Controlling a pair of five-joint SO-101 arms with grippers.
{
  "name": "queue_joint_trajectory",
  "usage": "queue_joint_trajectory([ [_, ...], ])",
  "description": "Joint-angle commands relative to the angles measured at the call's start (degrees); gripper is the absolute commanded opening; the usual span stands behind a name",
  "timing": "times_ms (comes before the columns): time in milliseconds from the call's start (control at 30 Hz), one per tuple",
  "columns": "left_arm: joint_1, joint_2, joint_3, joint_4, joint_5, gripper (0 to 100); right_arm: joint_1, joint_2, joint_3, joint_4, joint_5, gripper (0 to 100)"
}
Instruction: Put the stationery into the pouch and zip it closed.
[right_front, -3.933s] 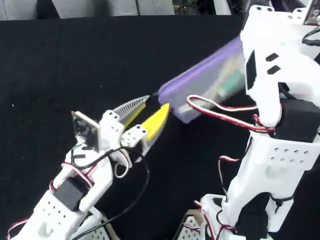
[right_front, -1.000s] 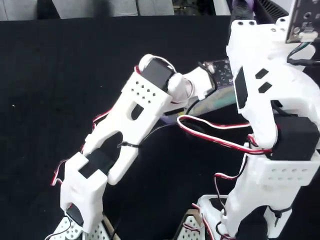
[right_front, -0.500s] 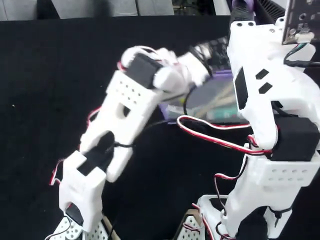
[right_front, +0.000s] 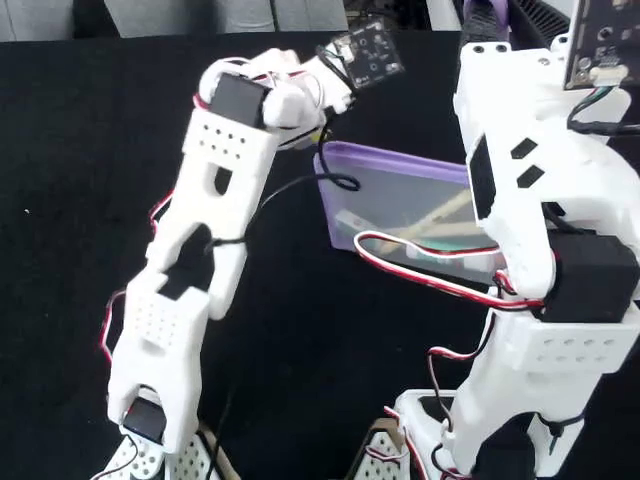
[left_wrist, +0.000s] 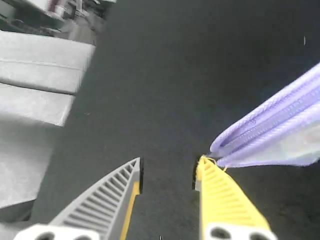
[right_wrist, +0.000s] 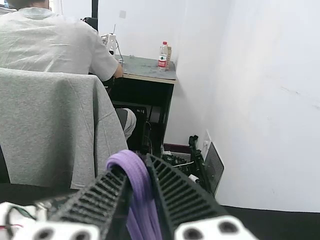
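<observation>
A translucent purple pouch (right_front: 395, 200) hangs over the black table with stationery (right_front: 440, 215) showing through its side. My right gripper (right_wrist: 137, 172) is shut on the pouch's purple edge (right_wrist: 131, 172), holding it up at the back right. My left gripper (left_wrist: 167, 172) is open at the pouch's far-left corner (left_wrist: 260, 135). Its yellow fingertip (left_wrist: 205, 167) touches that corner, and the grey finger (left_wrist: 122, 187) stands apart from it. In the high view the left arm (right_front: 220, 170) stretches up the table to the pouch's upper left corner.
The right arm's white body (right_front: 540, 250) with its red and white cables (right_front: 430, 280) covers the pouch's right part. Black table (right_front: 90, 150) lies open to the left. A grey chair back (right_wrist: 55, 125) stands behind the table.
My left arm has swung from over the pouch's middle to its left corner, uncovering the pouch. The pouch has shifted a little. The right arm has kept still.
</observation>
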Motion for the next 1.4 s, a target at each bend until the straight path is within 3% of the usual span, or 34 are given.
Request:
queue_joint_trajectory([
  [0, 1.1, 3.1, -3.2, -1.8, -4.7, 19, -0.4, -2.0, -1.8, 0.3, 0.4, 1.1],
  [333, 4.2, 4.0, -10.6, -5.0, -4.8, 18, -0.4, -2.0, -1.8, 0.3, 0.4, 1.1],
  [567, 4.9, 4.0, -4.0, -6.1, 1.1, 18, -0.4, -2.0, -1.8, 0.3, 0.4, 1.1],
  [767, 6.8, 3.3, 0.0, 4.6, 1.1, 18, -0.4, -2.0, -1.8, 0.3, 0.4, 1.1],
  [900, 7.3, 3.3, -6.0, 13.3, 1.2, 18, -0.4, -2.0, -1.8, 0.3, 0.4, 1.1],
  [1167, 7.4, 0.5, -6.4, 13.5, 5.5, 18, -0.4, -2.1, -1.8, 0.3, 0.4, 1.1],
  [1367, 8.1, -11.8, -2.9, 13.5, 8.0, 18, -0.4, -2.1, -1.8, 0.3, 0.4, 1.1],
])
